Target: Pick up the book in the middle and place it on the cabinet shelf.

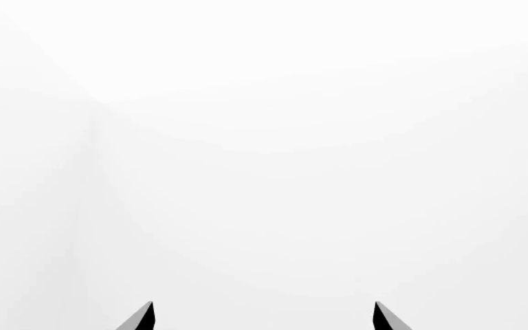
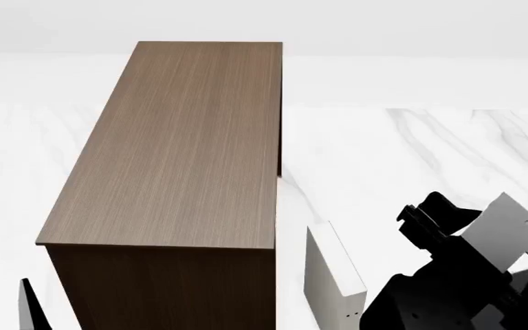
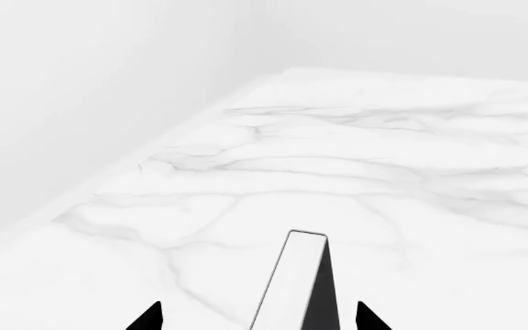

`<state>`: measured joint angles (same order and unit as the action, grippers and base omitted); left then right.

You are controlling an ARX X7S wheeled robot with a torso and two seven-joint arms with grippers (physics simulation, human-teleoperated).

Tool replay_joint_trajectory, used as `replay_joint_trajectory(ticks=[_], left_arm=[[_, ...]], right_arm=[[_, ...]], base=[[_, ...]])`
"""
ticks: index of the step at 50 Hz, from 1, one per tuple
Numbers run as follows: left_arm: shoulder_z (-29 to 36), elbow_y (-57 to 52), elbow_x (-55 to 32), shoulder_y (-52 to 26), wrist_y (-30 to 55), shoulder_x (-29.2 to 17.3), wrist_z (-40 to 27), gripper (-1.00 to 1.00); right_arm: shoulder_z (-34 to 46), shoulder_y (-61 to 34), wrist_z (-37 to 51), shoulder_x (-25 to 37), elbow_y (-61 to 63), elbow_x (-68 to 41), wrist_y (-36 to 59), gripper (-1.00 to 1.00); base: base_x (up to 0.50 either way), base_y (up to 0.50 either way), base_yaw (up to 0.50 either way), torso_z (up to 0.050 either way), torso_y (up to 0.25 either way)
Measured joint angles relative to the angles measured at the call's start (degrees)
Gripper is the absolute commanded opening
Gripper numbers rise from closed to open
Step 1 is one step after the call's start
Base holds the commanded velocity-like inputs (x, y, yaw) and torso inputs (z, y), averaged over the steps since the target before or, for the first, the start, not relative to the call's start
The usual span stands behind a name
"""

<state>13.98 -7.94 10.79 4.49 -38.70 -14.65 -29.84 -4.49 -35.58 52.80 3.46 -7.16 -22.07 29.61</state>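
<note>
The large dark brown wood-grain cabinet shelf (image 2: 181, 151) fills the centre-left of the head view, its flat lighter top bare. One of two books in sight, a thick hardcover book (image 2: 322, 271) with a grey face and white edge, stands on edge at lower centre-right, just beside the cabinet's right side. Tiny dark dots near its lower edge leave its identity in doubt. The right gripper (image 3: 259, 317) is spread, with the book (image 3: 291, 289) ahead between its tips, not visibly touched. The left gripper (image 1: 264, 317) is spread on nothing. The likely risks are a tip nudging the narrow standing book over onto the white marble surface (image 3: 356, 158), or gripping a neighbouring book by mistake.
</note>
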Motion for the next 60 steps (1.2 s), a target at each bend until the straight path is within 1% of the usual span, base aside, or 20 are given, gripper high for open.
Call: replay_joint_trajectory(ticks=[20, 60], left_arm=[[0.6, 0.2, 0.0, -0.1, 0.1, -0.5, -0.5, 1.0], [1.8, 0.1, -0.2, -0.3, 0.6, -1.4, -1.5, 1.0]], right_arm=[[0.8, 0.3, 1.7, 0.9, -2.6, -2.3, -0.9, 1.0], [4.9, 1.5, 0.9, 2.3, -9.7, -3.5, -5.8, 1.0]], base=[[0.0, 0.0, 0.0, 0.0, 0.0], [0.0, 0.0, 0.0, 0.0, 0.0]])
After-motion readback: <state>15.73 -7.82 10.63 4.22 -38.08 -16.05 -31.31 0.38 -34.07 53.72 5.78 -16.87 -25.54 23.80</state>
